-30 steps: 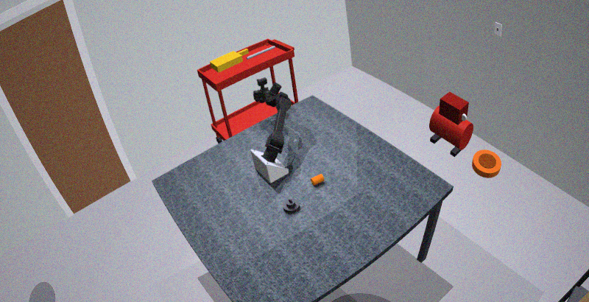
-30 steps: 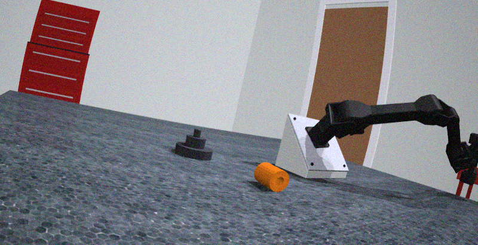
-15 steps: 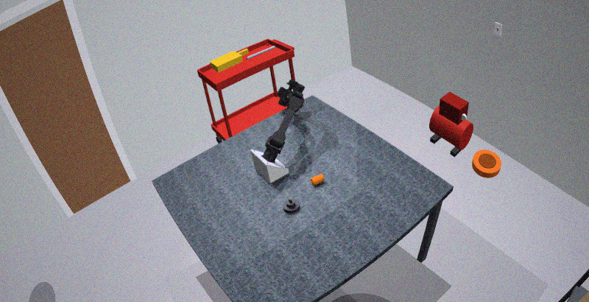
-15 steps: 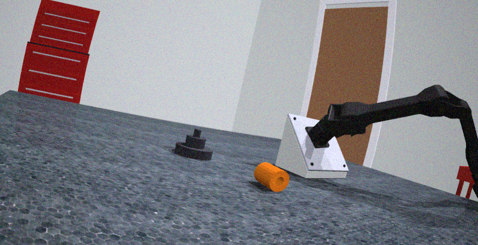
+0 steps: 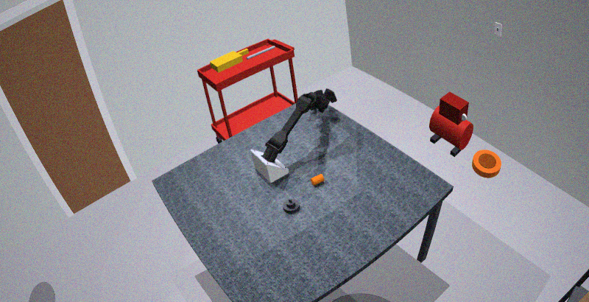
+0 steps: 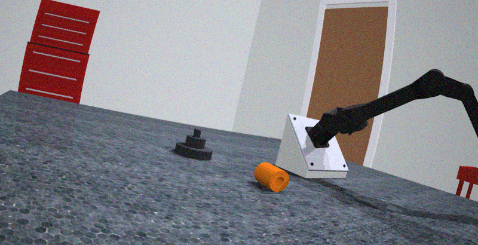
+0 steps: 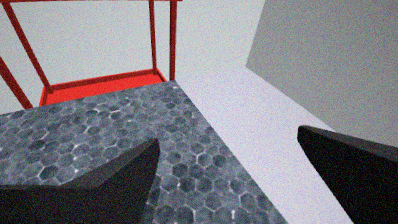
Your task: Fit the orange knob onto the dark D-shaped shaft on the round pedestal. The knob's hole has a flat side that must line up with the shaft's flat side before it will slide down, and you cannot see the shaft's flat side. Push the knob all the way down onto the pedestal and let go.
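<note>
Red cart [image 5: 245,78] [image 7: 172,45] near pale wall; brown door [image 5: 61,106] [image 6: 349,76].

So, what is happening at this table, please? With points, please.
The robot arm is handling nothing: its open gripper [image 5: 330,96] [image 7: 227,138] is away from the orange knob [image 5: 317,180] [image 6: 271,177]. The knob lies on its side on the table [image 5: 370,217] [image 6: 116,176] [image 7: 125,130]. The dark shaft [image 5: 291,202] [image 6: 197,132] stands bare on its round pedestal [image 5: 291,208] [image 6: 193,150].

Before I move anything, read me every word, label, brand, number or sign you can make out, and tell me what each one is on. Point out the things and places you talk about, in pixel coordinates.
There are none that I can read. The orange knob [image 5: 317,180] [image 6: 267,175], the pedestal [image 5: 291,207] [image 6: 193,151] and the robot's white base [image 5: 269,171] [image 6: 290,155] show no lettering. The pale lines on the red cabinet [image 6: 57,49] are plain stripes.
</note>
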`<action>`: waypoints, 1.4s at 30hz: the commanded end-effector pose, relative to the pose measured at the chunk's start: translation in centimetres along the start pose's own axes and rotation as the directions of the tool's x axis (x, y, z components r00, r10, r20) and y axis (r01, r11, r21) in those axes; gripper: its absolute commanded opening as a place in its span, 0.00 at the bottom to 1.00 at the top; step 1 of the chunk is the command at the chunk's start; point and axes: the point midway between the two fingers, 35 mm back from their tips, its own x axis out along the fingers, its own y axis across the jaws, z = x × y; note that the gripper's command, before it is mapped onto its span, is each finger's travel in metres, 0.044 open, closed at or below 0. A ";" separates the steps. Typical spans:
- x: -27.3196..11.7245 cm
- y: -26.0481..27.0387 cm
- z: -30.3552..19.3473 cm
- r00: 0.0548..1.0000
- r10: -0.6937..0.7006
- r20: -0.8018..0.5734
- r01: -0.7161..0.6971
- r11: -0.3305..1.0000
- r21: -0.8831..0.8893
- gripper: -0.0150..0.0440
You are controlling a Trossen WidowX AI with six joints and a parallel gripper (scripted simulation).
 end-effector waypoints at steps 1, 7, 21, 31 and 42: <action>-3.9 -4.2 -4.1 0.991 -0.066 -0.113 0.083 0.985 0.151 1.00; -12.6 -11.1 -9.9 0.931 -0.199 -0.305 0.300 0.895 0.332 1.00; -39.3 -18.2 -21.1 0.501 -0.396 -0.770 0.837 0.447 0.315 1.00; -56.7 -9.1 -25.4 0.253 -0.109 -0.961 0.850 -0.449 0.275 1.00; -69.3 7.9 -21.2 0.218 0.239 -0.946 -0.223 -0.932 -0.286 1.00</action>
